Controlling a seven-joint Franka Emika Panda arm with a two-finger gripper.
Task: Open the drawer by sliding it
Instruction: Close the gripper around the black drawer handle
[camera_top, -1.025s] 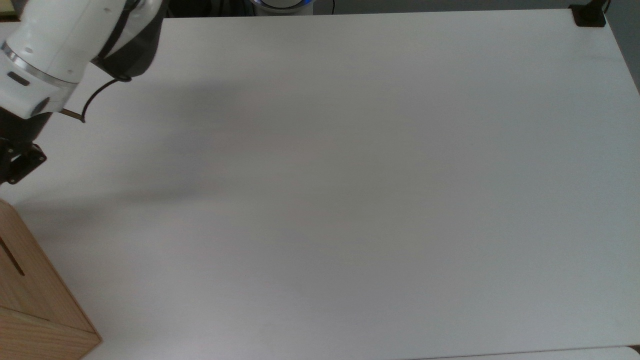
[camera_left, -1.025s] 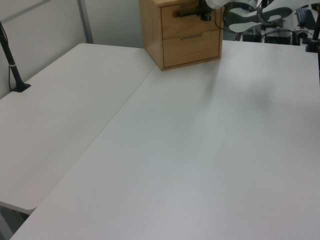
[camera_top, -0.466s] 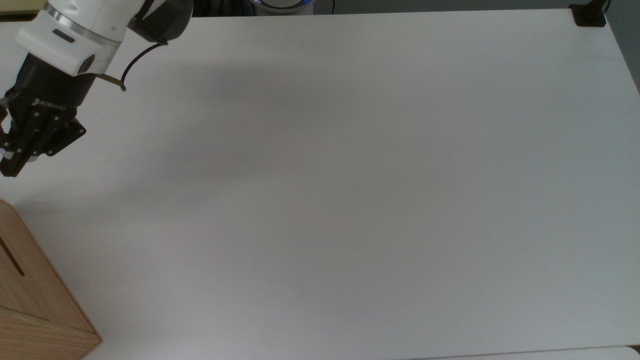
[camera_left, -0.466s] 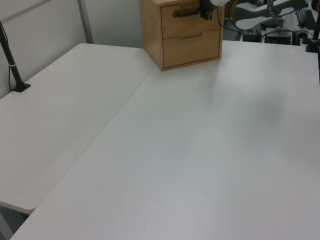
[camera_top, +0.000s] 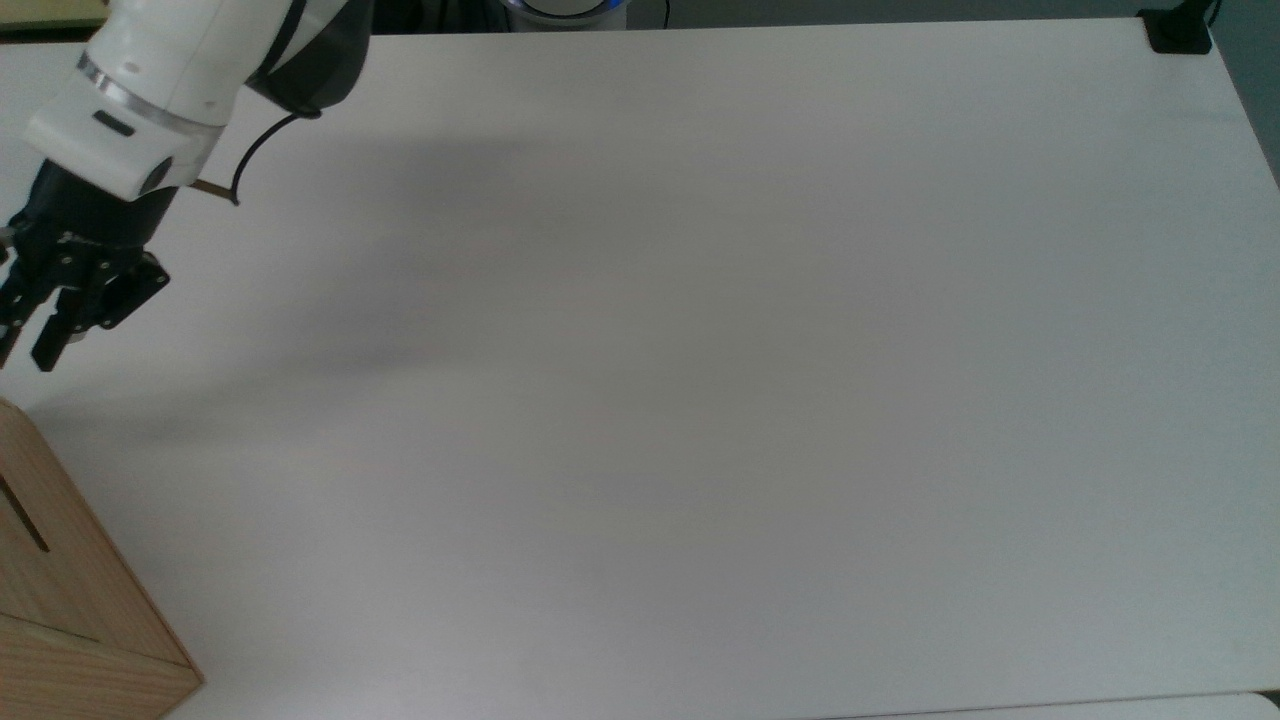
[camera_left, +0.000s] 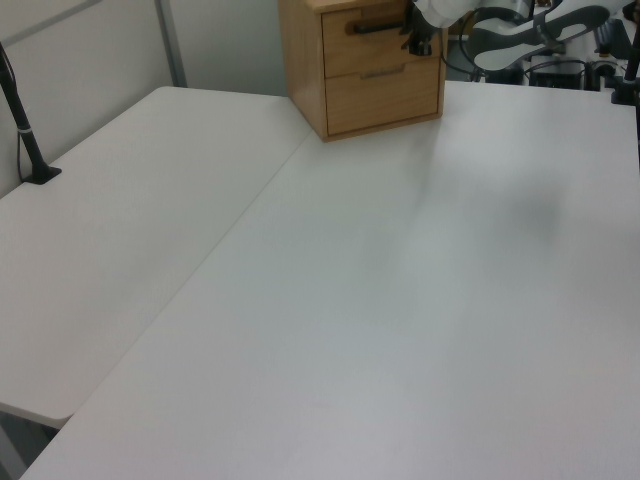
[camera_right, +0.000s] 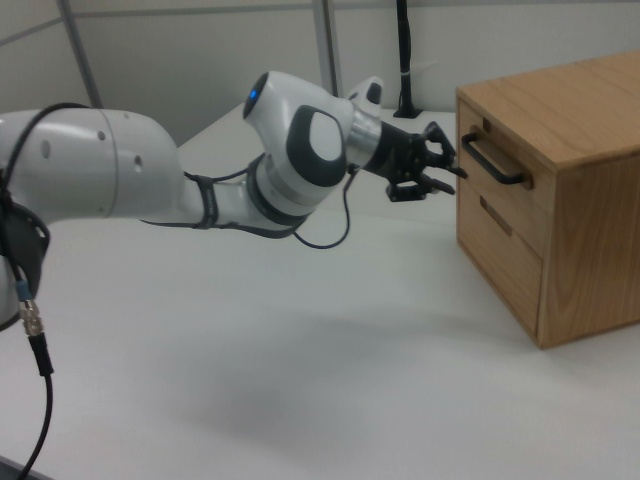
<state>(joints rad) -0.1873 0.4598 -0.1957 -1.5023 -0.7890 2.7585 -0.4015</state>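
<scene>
The drawer (camera_right: 503, 207) is the upper one in a pine cabinet (camera_right: 590, 190) and sits flush and shut; its black bar handle (camera_right: 495, 160) faces the right view's left. My gripper (camera_right: 448, 172) hovers just in front of that handle, apart from it, open with nothing between its fingers. In the left view the gripper (camera_left: 418, 38) is at the right end of the handle (camera_left: 378, 27). From the top view the gripper (camera_top: 25, 356) hangs at the left edge, above the cabinet's corner (camera_top: 60, 600).
A second, lower drawer (camera_right: 500, 262) with a cut-out grip sits under the first. The white table (camera_top: 700, 350) stretches wide to the top view's right. A black clamp (camera_top: 1178, 30) is at the far corner, and a black post (camera_left: 25, 135) stands on the adjoining table.
The wrist has swung back into the top view and dropped slightly toward the cabinet. The fingers, close together half a second ago, now stand apart.
</scene>
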